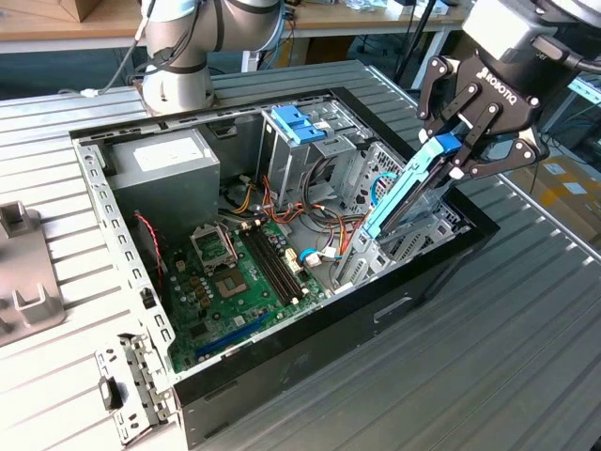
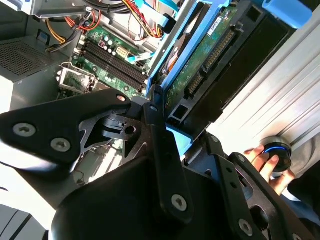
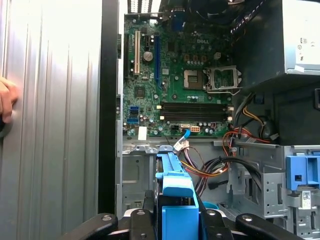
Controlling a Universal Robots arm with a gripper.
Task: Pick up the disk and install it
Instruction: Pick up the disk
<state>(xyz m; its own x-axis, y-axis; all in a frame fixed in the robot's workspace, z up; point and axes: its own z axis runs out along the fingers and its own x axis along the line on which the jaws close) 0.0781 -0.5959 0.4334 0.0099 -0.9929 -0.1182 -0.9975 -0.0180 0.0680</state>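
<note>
The disk (image 1: 402, 199), a dark flat drive in bright blue rails, hangs steeply tilted over the metal drive cage (image 1: 424, 237) at the exterior view's right end of the open computer case (image 1: 310, 352). My gripper (image 1: 457, 150) is shut on its upper end, around the blue tab. The disk's lower end dips into the cage opening, close to the cables. In the second wrist view the disk (image 2: 210, 55) shows its green circuit side beyond the black fingers (image 2: 155, 117). The first wrist view looks along the disk's blue tab (image 3: 177, 197) between the gripper (image 3: 176, 222) links.
Inside the case lie a green motherboard (image 1: 235, 282), a grey power-supply box (image 1: 169, 164), a paler blue bracket (image 1: 296, 122) and orange and black cables (image 1: 324, 221). The arm's base (image 1: 178, 80) stands behind. A person's hand (image 2: 260, 160) rests on a blue-lit knob (image 2: 277, 152) on the ribbed table.
</note>
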